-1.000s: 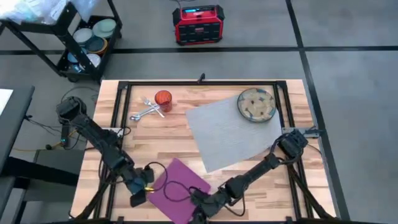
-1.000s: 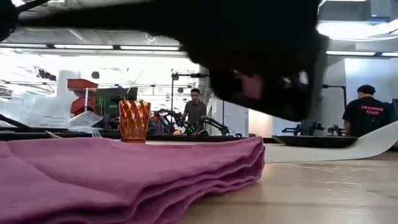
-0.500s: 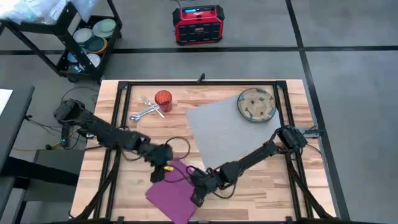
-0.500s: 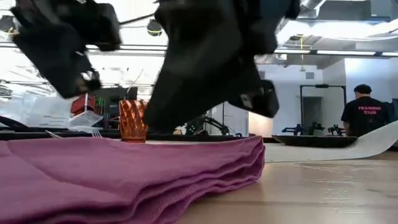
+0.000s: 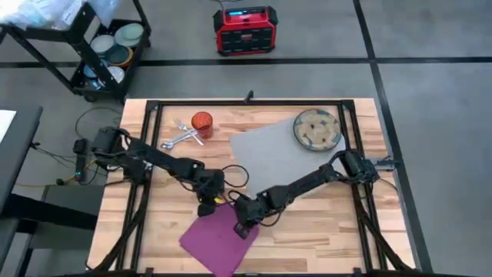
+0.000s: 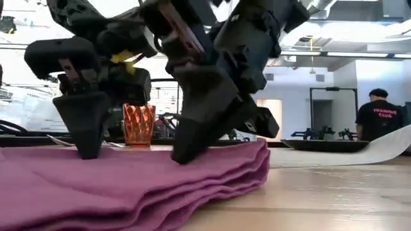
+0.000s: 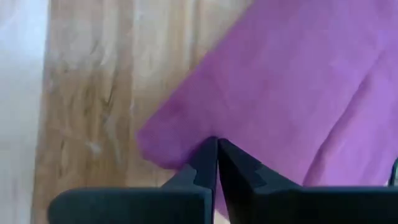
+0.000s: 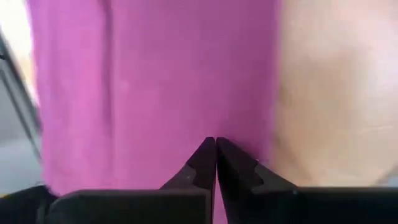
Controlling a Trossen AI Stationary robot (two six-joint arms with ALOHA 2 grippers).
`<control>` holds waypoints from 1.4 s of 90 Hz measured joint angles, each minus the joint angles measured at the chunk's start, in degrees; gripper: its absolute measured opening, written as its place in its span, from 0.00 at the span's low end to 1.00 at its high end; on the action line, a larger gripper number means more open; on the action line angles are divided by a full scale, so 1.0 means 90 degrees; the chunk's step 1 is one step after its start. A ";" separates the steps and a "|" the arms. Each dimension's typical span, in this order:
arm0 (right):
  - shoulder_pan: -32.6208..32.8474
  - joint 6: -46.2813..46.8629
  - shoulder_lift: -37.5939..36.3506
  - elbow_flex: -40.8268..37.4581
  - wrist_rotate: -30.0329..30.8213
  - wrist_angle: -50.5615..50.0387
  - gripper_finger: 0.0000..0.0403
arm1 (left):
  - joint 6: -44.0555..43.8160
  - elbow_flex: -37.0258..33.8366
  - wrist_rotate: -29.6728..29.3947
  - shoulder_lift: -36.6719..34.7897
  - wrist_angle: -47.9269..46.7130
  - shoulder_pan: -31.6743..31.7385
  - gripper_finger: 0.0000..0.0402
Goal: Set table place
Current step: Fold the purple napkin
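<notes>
My left gripper [image 7: 217, 144] and right gripper [image 8: 215, 144] are each pinched together on the napkin's [image 5: 219, 240] far edge, to carry it flat. The mat [image 5: 273, 158] lies just beyond them.

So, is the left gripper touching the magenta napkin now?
Touching. In the low view the left gripper stands with its tip pressed onto the napkin, no gap. The left wrist view shows its shut jaws meeting the cloth's corner.

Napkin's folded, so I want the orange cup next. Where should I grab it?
Take the orange cup by its side wall, from the near side with the left hand: it stands upright, and the cutlery lies close on its left.
</notes>
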 joint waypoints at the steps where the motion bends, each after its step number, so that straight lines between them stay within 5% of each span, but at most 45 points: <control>1: -0.0018 -0.0015 -0.0002 0.0000 0.0000 -0.0019 0.00 | -0.0043 0.0001 -0.0044 -0.0007 -0.0066 0.0006 0.00; 14: -0.0218 -0.0407 -0.0295 -0.0007 0.0075 -0.0166 0.00 | -0.0780 0.0010 -0.0584 -0.0214 -0.0702 0.0173 0.00; 32: -0.0241 -0.0816 -0.1144 -0.0003 0.1052 -0.1060 0.00 | -0.2165 -0.0045 -0.1914 -0.0847 -0.2399 0.0373 0.00; 46: -0.0156 -0.1051 -0.1783 0.0005 0.1560 -0.2068 0.00 | -0.2812 -0.0118 -0.1157 -0.1239 -0.3411 0.0014 0.00; 60: 0.0094 -0.0991 -0.2214 0.0002 0.2193 -0.3048 0.00 | -0.3782 -0.0145 0.0077 -0.1319 -0.2186 -0.1018 0.00; 74: 0.0330 -0.0994 -0.2461 0.0002 0.2518 -0.3360 0.00 | -0.4704 -0.0131 0.0228 -0.0940 0.0822 -0.1790 0.00; 86: 0.0591 -0.0950 -0.2500 0.0002 0.2549 -0.3598 0.00 | -0.4785 -0.0120 -0.0455 -0.0531 0.3170 -0.1860 0.00; 96: 0.1007 -0.0500 -0.2500 0.0002 0.2972 -0.3865 0.00 | -0.3944 -0.0110 -0.1539 -0.0528 0.4279 -0.1736 0.00; 110: 0.1799 0.0058 -0.2500 0.0002 0.3550 -0.4226 0.03 | -0.3484 -0.0100 -0.2263 -0.0764 0.3061 -0.1333 0.00; 126: 0.2175 0.0535 -0.2527 0.0000 0.3563 -0.4907 0.17 | -0.3462 -0.0105 -0.1020 -0.0714 0.0909 -0.0743 0.12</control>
